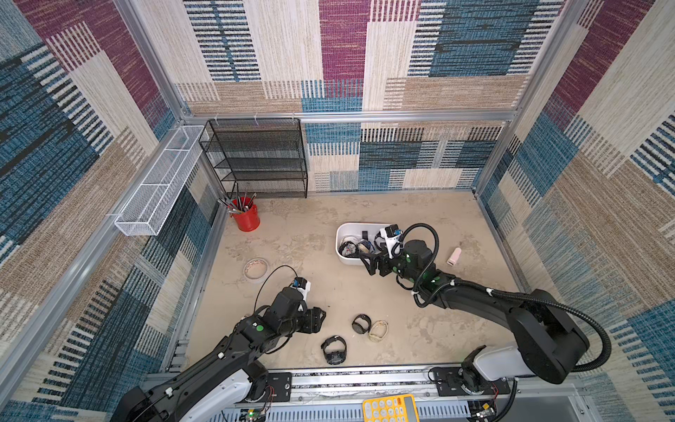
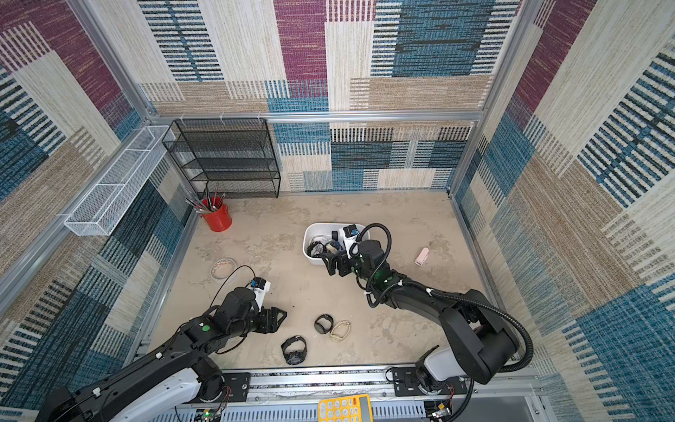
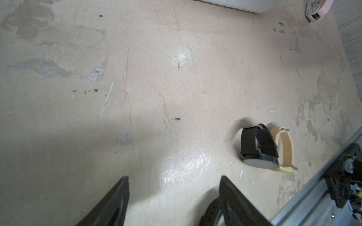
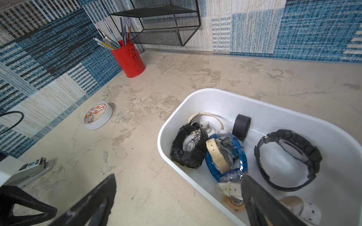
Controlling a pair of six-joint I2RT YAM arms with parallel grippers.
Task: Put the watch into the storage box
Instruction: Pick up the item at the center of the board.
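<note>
overhead and wrist views, sorting in progress. the storage box [image 4: 215,97] sits near the middle of the table, toward the back, where your right arm reaches it easily. it already holds several watches, piled loosely against its low walls.

three watches lie outside it, near the front rail. the chunky black watch [image 1: 333,350] is closest to your left arm. the slim black watch [image 1: 361,323] and the beige watch [image 1: 378,330] stand on edge and touch each other. their straps are buckled into loops, which is why they sit upright and offer a band to pinch.

the left gripper [image 3: 174,177] hangs low over the bare table just beside the chunky black watch. its jaws are apart and nothing is between them. in the left wrist view a curve of black strap shows next to one finger, so this watch is probably your next pick.

the right gripper [image 4: 178,176] is spread wide and empty, straddling the near wall of the box. one finger is over the contents and the other over the table. that pose suits letting a watch fall inside rather than picking one up.

the red pen cup [image 1: 246,217] and the tape roll [image 1: 255,269] stand well apart from the watches, on the left side, and play no part in the task. expect the touching pair to shift together if you nudge either one.
</note>
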